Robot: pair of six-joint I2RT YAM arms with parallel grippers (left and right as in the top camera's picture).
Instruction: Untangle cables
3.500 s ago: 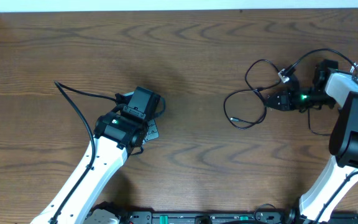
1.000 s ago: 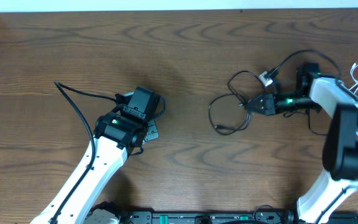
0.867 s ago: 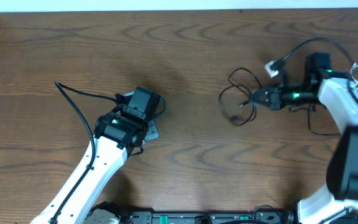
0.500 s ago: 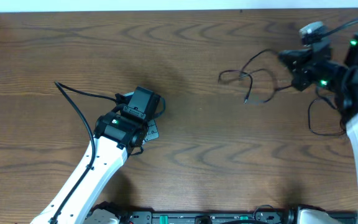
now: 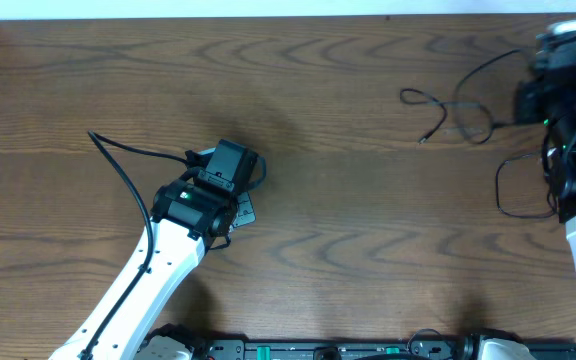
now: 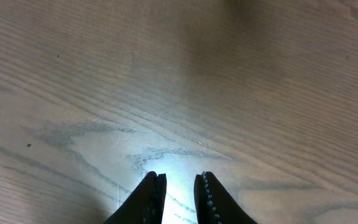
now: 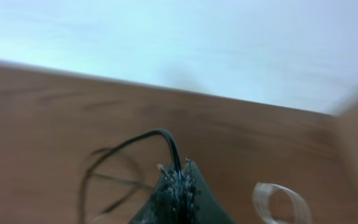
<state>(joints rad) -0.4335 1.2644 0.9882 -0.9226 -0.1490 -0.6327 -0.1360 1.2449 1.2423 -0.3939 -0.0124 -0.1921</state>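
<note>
A thin black cable (image 5: 455, 112) trails across the back right of the table, its small plug end (image 5: 424, 139) hanging free. My right gripper (image 5: 530, 98) is raised at the far right and shut on that cable (image 7: 169, 148), which rises from between the fingertips (image 7: 179, 176) and loops off to the left. A white cable loop (image 7: 279, 200) lies just right of those fingers. Another thin black loop (image 5: 516, 190) rests on the table under the right arm. My left gripper (image 6: 179, 180) hovers low over bare wood at centre-left, slightly open, with nothing between its fingers.
The left arm (image 5: 168, 240) reaches in from the bottom left, its own thick black wire (image 5: 128, 175) arching to its left. A white wall edge (image 5: 268, 8) runs along the back of the wooden table (image 5: 348, 240).
The right arm has swung up and toward the back right corner, dragging the black cable with it and stretching its loops out. The left arm has not moved.
</note>
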